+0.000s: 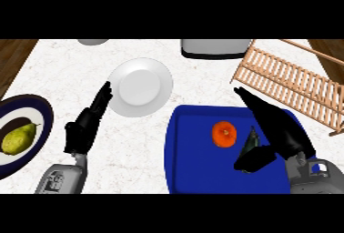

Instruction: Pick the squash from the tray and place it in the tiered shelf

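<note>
A blue rectangular plastic tray [194, 154] lies on the white marbled table [67, 77] at the lower right of the head view. On it, towards its right side, sits the small dark green squash [252, 139], an elongated piece with its long axis running nearly straight up and down the view, the narrow tip pointing to the far edge of the table. Just to its left, apart from it, is a round orange fruit [225, 134].

The right hand [279, 129] hangs over the tray with its fingers straight and stretched away towards the wooden slatted tiered shelf [292, 84]; its thumb [252, 159] sticks out below the squash. The squash lies in the gap between the two, and whether either part touches it cannot be told.

The left hand [87, 125] rests on the table with fingers straight and together, beside a white round plate [139, 86]. At the left edge a dark blue-rimmed plate [37, 136] holds a yellow-green pear [17, 136].
</note>
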`<state>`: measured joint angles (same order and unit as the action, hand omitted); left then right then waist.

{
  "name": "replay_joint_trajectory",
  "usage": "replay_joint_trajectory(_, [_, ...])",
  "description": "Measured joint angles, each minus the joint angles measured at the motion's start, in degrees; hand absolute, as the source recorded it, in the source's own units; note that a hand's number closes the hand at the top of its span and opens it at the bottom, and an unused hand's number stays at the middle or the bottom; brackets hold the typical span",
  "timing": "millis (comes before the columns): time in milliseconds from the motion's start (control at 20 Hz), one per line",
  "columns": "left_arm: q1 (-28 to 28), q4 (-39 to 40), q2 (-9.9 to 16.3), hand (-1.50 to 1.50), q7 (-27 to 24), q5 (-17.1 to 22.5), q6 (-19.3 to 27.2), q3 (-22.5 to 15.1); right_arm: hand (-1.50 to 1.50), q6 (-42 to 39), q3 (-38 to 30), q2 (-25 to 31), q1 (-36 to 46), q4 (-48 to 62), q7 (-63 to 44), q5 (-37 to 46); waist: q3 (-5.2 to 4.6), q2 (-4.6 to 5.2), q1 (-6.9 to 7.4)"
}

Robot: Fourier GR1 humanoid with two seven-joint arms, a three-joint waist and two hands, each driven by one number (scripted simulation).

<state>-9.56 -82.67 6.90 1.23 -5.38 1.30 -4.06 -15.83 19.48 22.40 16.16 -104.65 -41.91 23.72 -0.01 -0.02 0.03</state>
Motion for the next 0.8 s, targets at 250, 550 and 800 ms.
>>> replay_joint_trajectory(250, [-0.78, -0.11, -0.54, 0.0, 0.49, -1.12, 0.08, 0.6, -1.5, -0.9, 0.09, -4.64, -0.34, 1.74, 0.08, 4.32, 0.0, 0.0, 0.03])
replay_joint_trajectory(550, [-0.23, -0.58, -0.8, 0.0, 0.61, -1.48, -0.89, 1.51, -1.5, -2.8, -1.18, -8.52, -0.58, 3.37, 0.36, 8.69, 0.0, 0.0, 0.03])
replay_joint_trajectory(800, [0.06, -1.29, -1.49, 0.0, 1.16, -1.62, -1.51, 1.59, -1.5, -3.71, -2.34, -9.54, -2.26, 5.06, 3.33, 11.46, 0.01, 0.0, 0.02])
